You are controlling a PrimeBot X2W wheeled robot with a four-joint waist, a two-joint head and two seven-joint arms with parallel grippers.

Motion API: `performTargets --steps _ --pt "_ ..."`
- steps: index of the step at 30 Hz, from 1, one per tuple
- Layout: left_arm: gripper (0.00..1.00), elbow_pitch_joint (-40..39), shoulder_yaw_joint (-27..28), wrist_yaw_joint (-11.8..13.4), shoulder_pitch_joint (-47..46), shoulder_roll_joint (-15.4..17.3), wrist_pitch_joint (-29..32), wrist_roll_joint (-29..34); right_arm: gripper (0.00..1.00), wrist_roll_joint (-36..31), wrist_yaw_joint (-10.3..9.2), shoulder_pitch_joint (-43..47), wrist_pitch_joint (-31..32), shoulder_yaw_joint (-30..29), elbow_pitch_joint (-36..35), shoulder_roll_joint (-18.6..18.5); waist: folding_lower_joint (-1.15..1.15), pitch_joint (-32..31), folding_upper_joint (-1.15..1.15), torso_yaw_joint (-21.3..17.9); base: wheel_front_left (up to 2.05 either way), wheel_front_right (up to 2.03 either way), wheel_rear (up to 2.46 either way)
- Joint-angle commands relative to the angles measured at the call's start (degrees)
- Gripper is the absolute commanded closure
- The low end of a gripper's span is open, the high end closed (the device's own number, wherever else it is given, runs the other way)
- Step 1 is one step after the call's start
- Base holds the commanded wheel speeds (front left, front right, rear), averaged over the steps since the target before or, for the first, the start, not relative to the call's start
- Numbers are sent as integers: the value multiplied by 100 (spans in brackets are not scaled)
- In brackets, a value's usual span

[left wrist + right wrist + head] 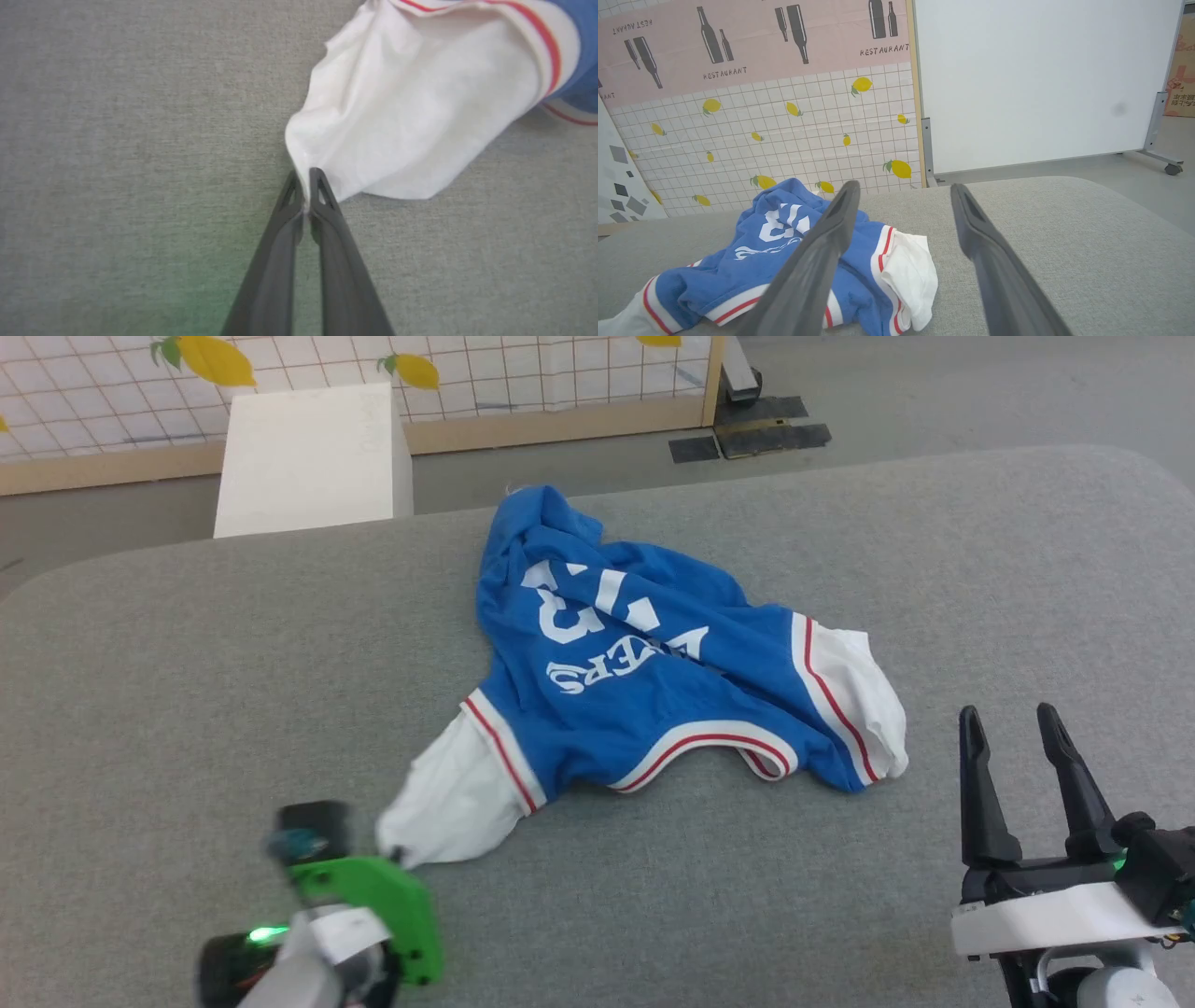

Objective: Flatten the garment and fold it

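Observation:
The garment (635, 663) lies crumpled in the middle of the grey table (187, 691), royal blue with white lettering, red stripes and white end panels. My left gripper (397, 854) is at the tip of the near-left white panel. In the left wrist view my left gripper (306, 175) is shut, its tips pinching the edge of the white panel of the garment (411, 116). My right gripper (1013, 719) stands open at the lower right, apart from the garment's right white panel, nothing between its fingers. In the right wrist view my right gripper (903, 191) is spread wide, the garment (775, 261) to its left.
A white box (313, 457) stands behind the table's far left edge. A lemon-patterned panel (373, 373) and a whiteboard on wheels (1041, 79) are beyond the table. Bare grey surface lies to the left, right and front of the garment.

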Motion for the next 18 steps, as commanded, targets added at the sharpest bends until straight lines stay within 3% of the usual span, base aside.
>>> performTargets --steps 1,3,7,13,18 --pt "100 -102 183 151 184 124 -193 -22 0 -43 -9 5 -9 -22 7 2 0 -56 36 51 0 0 0" --pt "100 -453 650 478 620 318 -590 -106 0 -87 -9 29 27 -99 33 2 0 -135 36 162 0 0 0" --pt "100 -619 1031 704 933 554 -767 -175 0 -162 -9 61 130 -170 102 2 0 -181 36 279 0 0 0" --pt "100 -755 1284 806 1179 737 -781 -291 0 -331 -9 -63 415 -324 430 2 0 -174 36 370 0 0 0" --pt "100 -829 1269 804 1198 737 -755 -316 0 -561 -9 -462 960 -515 1168 2 0 -103 36 421 0 0 0"
